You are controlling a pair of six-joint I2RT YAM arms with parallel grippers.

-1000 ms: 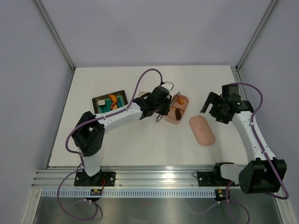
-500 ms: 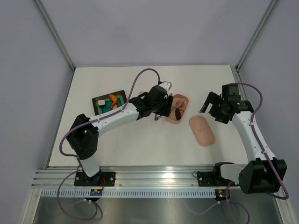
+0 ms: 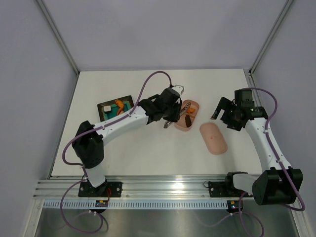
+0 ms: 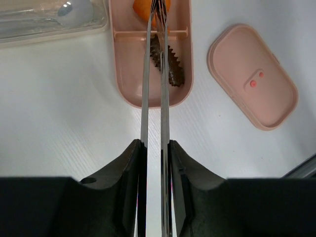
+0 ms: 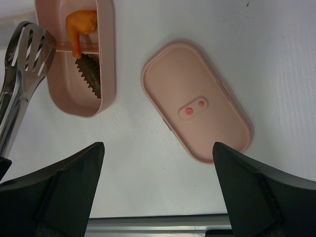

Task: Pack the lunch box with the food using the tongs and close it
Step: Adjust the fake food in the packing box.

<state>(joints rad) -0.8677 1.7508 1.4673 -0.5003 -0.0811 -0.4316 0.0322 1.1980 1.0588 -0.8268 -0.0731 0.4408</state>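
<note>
The pink lunch box (image 3: pixel 189 116) lies open mid-table with an orange piece (image 5: pixel 81 23) in its far compartment and a dark brown ridged piece (image 4: pixel 171 66) in the near one. My left gripper (image 4: pixel 154 146) is shut on the silvery tongs (image 4: pixel 145 98), whose arms are squeezed almost together. Their tips reach over the box (image 4: pixel 126 74) by the orange piece (image 4: pixel 140 6). The lid (image 3: pixel 213 138) lies flat to the right of the box, its side with two red spots up. My right gripper (image 5: pixel 158 146) hangs open above the table near the lid (image 5: pixel 197 101), holding nothing.
A dark tray (image 3: pixel 104 110) with a teal mat and more orange food (image 3: pixel 119 104) sits left of the box. A clear rectangular case (image 4: pixel 49 15) lies beside the box's far end. The metal rail (image 3: pixel 163 186) runs along the near edge.
My left gripper with the tongs pulled slightly left, then came back over the box. The tongs' arms spread briefly and are squeezed again. The right arm has not moved.
</note>
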